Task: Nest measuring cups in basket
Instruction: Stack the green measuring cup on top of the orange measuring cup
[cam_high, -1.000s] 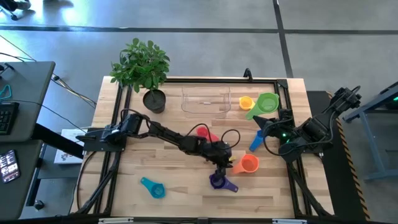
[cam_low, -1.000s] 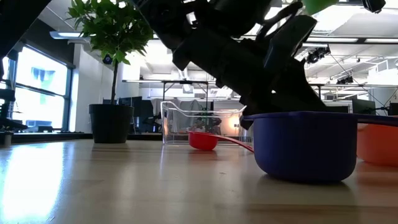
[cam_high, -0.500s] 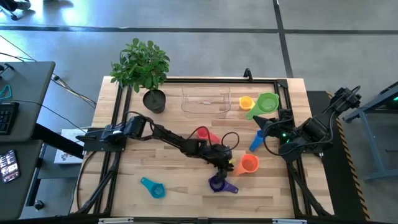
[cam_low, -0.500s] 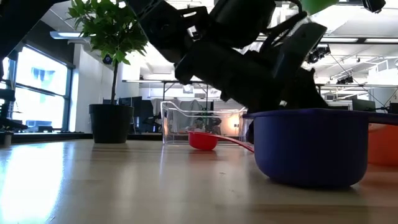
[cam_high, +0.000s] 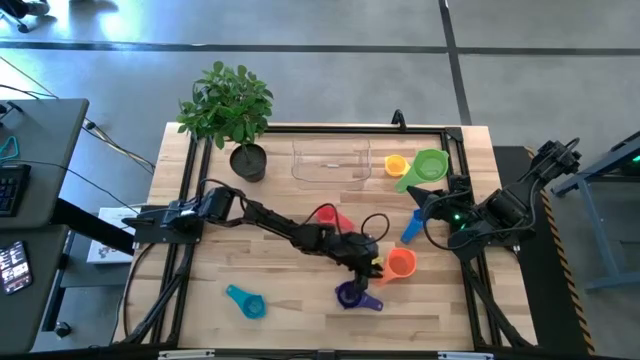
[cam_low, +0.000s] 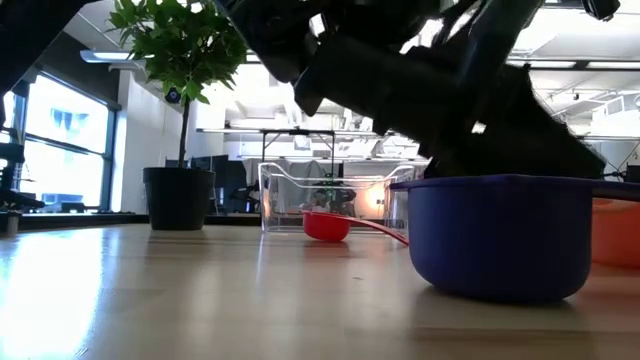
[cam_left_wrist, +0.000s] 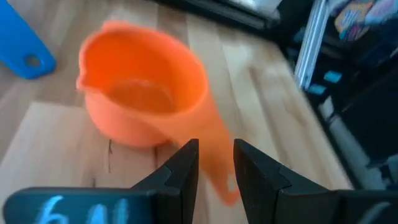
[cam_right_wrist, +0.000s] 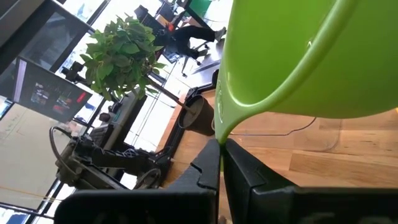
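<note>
Right now your left gripper (cam_high: 376, 268) sits low over the worktop (cam_high: 300, 310), its 2 fingers (cam_left_wrist: 180, 171) apart and straddling the flat handle of the orange cup (cam_high: 401, 263); the left wrist view shows the handle running down into the gap between them, with the orange bowl just ahead of the fingertips, though you cannot tell from it whether the pads touch the plastic. The purple cup (cam_high: 349, 294) stands on the worktop just beside that gripper, on the near side, and in the low view it fills the foreground with the arm's dark bulk right above it. The red cup (cam_high: 326, 215) lies behind the gripper, partly under the left arm, and the teal cup (cam_high: 246, 301) rests well away toward that arm's base side. Your right gripper (cam_high: 428, 196) has its fingers pressed together on the thin handle of the green cup (cam_high: 428, 166), which it holds tilted above the worktop's far right corner. The blue cup (cam_high: 411, 226) lies just beside that gripper, between it and the orange cup, and the small yellow cup (cam_high: 396, 165) sits next to the green one. The clear basket (cam_high: 331, 161) stands near the far edge, well apart from your left gripper, with the potted plant (cam_high: 229, 110) farther along that edge.
</note>
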